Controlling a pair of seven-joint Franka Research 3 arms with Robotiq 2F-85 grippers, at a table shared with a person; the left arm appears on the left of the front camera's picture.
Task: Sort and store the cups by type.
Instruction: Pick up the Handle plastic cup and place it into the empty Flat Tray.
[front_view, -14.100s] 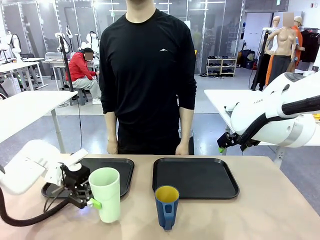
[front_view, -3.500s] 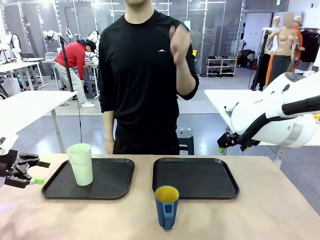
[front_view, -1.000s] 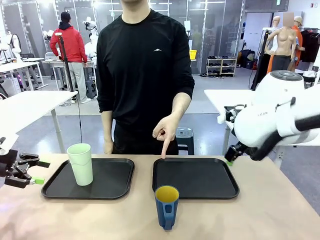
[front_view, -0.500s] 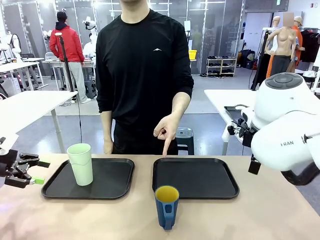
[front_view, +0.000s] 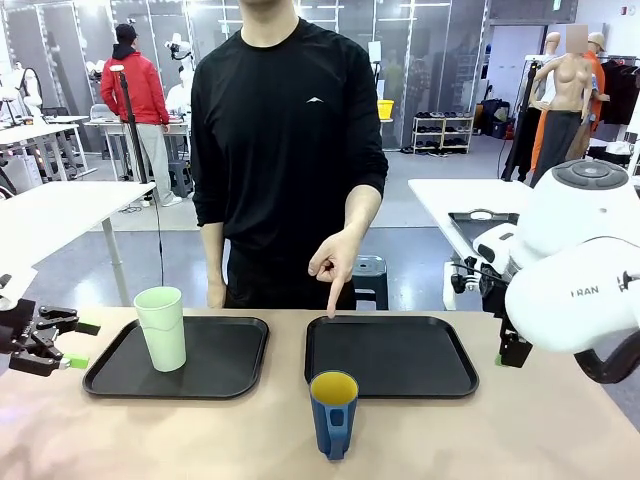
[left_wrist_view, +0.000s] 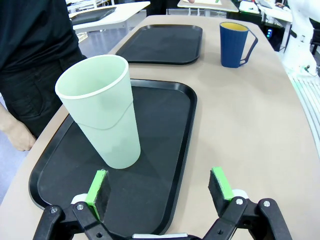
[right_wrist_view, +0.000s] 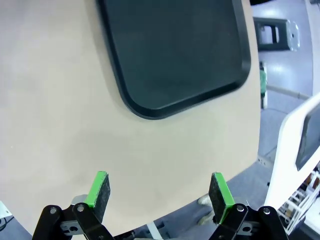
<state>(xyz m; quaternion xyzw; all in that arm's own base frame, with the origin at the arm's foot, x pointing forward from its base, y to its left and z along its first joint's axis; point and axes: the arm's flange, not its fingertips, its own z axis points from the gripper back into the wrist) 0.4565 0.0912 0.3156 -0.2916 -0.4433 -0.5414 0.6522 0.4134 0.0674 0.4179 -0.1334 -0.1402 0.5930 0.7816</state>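
Cups, two. Left tool (front_view: 80, 345): fingers spread, empty, at worktop (front_view: 500, 430) edge. Mint tumbler (front_view: 161, 328): upright on left tray (front_view: 240, 350). Blue mug (front_view: 333, 414): on worktop, just before right tray (front_view: 400, 360); person's hand (front_view: 332, 262) points at that tray's far edge. Right tool (right_wrist_view: 160, 192): spread, empty.

Right gripper (front_view: 506, 351): in the front view, mostly behind its white arm (front_view: 580, 290).
Left arm (front_view: 8, 345): cut by the left edge.
Right tray (right_wrist_view: 175, 50): top edge cuts its far part in the right wrist view.

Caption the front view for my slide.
Person's hand points at the right tray; green tumbler stands on the left tray, blue mug on the table.
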